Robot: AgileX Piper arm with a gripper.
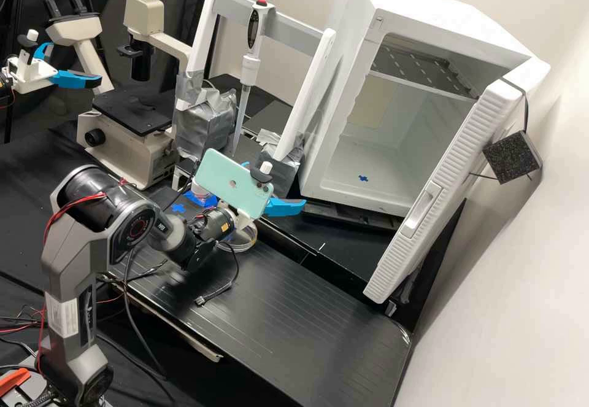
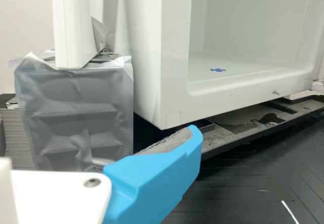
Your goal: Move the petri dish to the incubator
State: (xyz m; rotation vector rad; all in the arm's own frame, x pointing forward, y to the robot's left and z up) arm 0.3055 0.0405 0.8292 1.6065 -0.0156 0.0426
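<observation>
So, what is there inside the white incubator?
Inside the incubator are a perforated metal shelf and, on its floor, a blue cross. Whatever the open door covers cannot be seen.

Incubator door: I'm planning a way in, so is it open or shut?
Open: the door stands swung out from the incubator, baring its shelf in the high view.

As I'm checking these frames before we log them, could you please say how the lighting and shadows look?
High view: soft sheen on the black bench; inside the incubator, the shelf looks dimmer than the floor. Wrist view: pale highlights along the silver tape's folds, darkness beneath the incubator.
</observation>
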